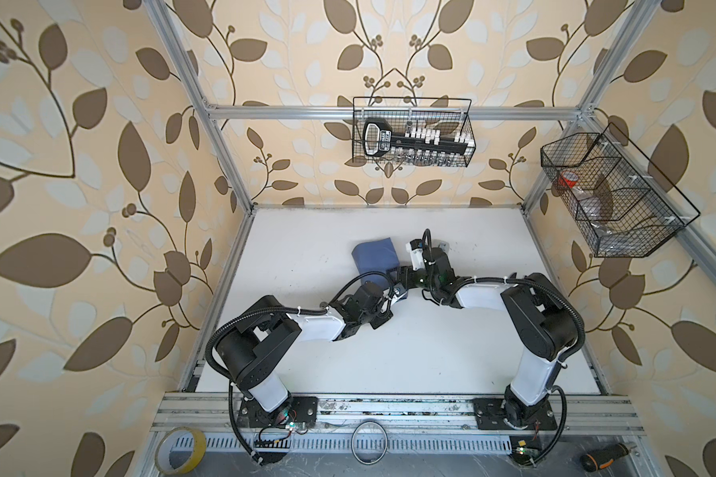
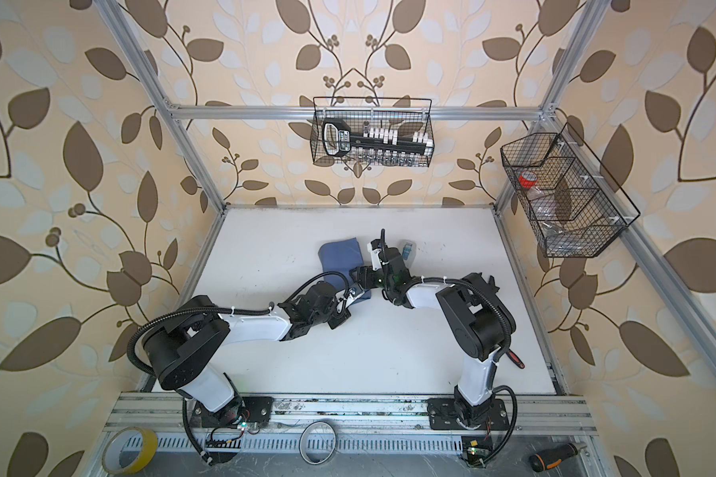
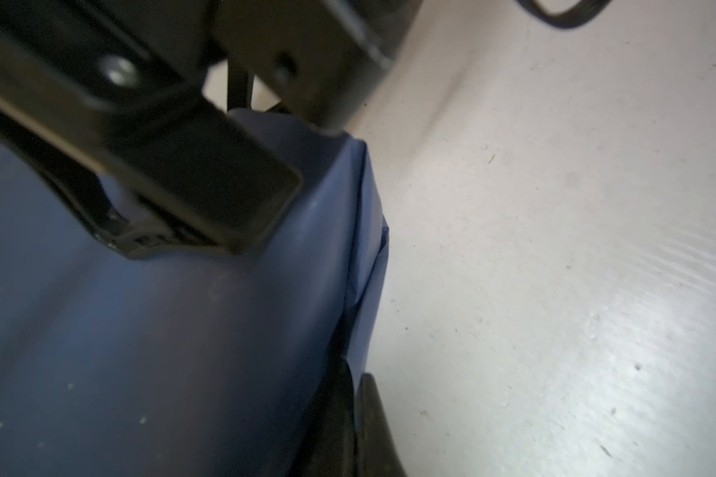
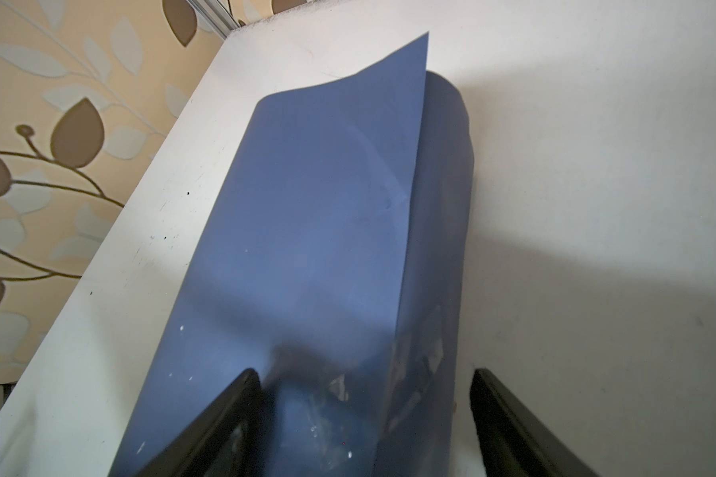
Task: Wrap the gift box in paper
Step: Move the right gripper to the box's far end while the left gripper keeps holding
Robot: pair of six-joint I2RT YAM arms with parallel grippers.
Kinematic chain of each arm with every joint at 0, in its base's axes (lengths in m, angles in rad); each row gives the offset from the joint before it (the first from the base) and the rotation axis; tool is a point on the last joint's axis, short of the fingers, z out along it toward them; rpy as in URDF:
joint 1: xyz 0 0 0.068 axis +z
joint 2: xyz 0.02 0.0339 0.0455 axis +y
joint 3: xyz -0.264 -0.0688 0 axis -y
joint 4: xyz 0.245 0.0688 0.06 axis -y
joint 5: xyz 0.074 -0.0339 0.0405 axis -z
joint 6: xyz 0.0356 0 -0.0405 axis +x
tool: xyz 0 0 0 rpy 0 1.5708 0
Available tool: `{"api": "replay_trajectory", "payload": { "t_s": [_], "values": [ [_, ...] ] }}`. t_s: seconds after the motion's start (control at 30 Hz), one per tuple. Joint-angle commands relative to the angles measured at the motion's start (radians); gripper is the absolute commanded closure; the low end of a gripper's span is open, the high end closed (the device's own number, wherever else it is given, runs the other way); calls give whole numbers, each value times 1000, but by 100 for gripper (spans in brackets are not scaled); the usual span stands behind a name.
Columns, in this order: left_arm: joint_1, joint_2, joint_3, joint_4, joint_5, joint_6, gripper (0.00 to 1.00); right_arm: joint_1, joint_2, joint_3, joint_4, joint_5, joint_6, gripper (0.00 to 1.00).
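Both top views show the paper point(image 1: 373, 257), slate blue, folded into a bundle on the middle of the white table point(image 1: 389, 355), towards its far edge. The gift box is hidden under it. The left arm point(image 1: 317, 326) and right arm point(image 1: 478, 295) meet at the bundle's near right corner. A small grey tape dispenser point(image 2: 406, 250) stands just beyond the right wrist.

From the left wrist, the left jaws are closed tight, pinching the paper's creased edge where it meets bare table. A blurred dark finger point(image 3: 224, 198) of the right jaws hangs over the paper.

From the right wrist, the right jaws stand wide apart and hold nothing. They straddle the bundle's end, one side over the paper, the other beside it above the table. A loose flap lifts along the top of the bundle.
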Motion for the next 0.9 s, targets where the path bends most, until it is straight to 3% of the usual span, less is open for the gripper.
{"api": "replay_trajectory", "payload": {
  "t_s": [0.0, 0.47, 0.87],
  "values": [
    [0, -61, 54, 10, 38, 38, 100, 3, 20, -63, -147, 60, -57, 21],
    [-2, -16, 134, -34, 49, 107, 100, 14, 20, -103, -136, 61, -54, 23],
    [-27, -50, 94, -27, 77, 50, 100, 14, -24, -158, -121, 31, -36, 26]
  ]
}}
